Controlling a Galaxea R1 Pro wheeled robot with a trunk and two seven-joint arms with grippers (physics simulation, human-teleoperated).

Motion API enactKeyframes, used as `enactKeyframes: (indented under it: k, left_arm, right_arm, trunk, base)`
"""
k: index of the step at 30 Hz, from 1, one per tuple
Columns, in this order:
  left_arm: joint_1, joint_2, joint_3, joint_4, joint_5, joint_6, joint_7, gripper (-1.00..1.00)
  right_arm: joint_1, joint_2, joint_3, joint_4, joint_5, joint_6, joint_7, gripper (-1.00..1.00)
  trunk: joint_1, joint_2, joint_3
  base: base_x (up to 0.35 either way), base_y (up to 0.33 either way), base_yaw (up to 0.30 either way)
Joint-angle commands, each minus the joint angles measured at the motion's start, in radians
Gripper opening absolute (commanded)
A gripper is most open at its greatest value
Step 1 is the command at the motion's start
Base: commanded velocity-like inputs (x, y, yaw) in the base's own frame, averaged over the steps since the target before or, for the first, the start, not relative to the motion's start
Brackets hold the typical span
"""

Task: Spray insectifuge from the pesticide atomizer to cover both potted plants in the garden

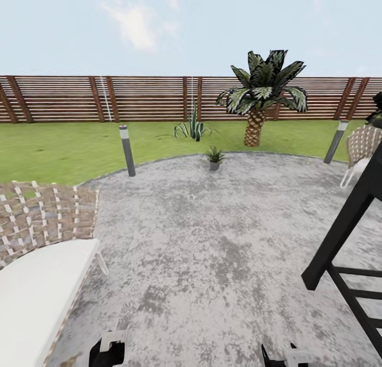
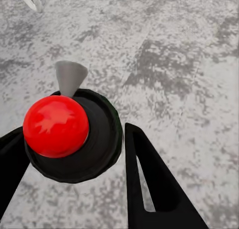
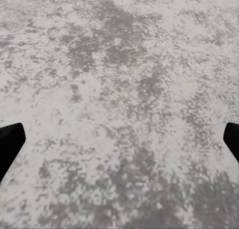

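Nearest to me, the left gripper (image 2: 72, 132) is clasping the pesticide atomizer (image 2: 99, 139): its two black fingers (image 2: 149, 189) are sitting against either side of the round dark-green body, with the red knob and pale grey nozzle pointing out over the paving (image 2: 189, 50); the bottle is hanging clear of the ground, so I am judging it gripped. The right gripper (image 3: 119, 139) is splayed wide with nothing between its tips, just mottled grey stone beneath.

At the lower left of the head view a woven chair (image 1: 45, 218) with a white cushion is crowding the robot's side; at the right edge a black slatted frame (image 1: 345, 234) is leaning in. Beyond them the paved circle is stretching away to one potted plant (image 1: 214, 158) standing at its far rim, upper centre (well apart from the bottle). Behind it, on the lawn, a striped agave (image 1: 192, 128) and a palm (image 1: 260, 101) are standing before the fence (image 1: 63, 99), with bollard lights (image 1: 127, 149) either side.

The risks I am seeing: spraying from here would fall far short; driving forward carelessly could clip the chair or the frame; a jolt could loosen the bottle; and the agave could be mistaken for a target.
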Motion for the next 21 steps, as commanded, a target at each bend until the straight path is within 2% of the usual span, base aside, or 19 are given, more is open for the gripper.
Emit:
enactKeyframes:
  k: [1,21]
  left_arm:
    - [-0.001,0.0,0.002,0.001,0.002,-0.003,-0.001,-1.0]
    - [-0.001,0.0,0.002,0.001,0.002,-0.003,-0.001,-1.0]
  right_arm:
    - [-0.001,0.0,0.0,0.001,0.001,-0.003,0.0,1.0]
    - [-0.001,0.0,0.0,0.001,0.001,-0.003,0.0,1.0]
  trunk:
    - [0.0,0.0,-0.001]
    - [0.0,0.0,-0.001]
  base:
    - [0.339,0.0,0.0]
    - [0.339,0.0,0.0]
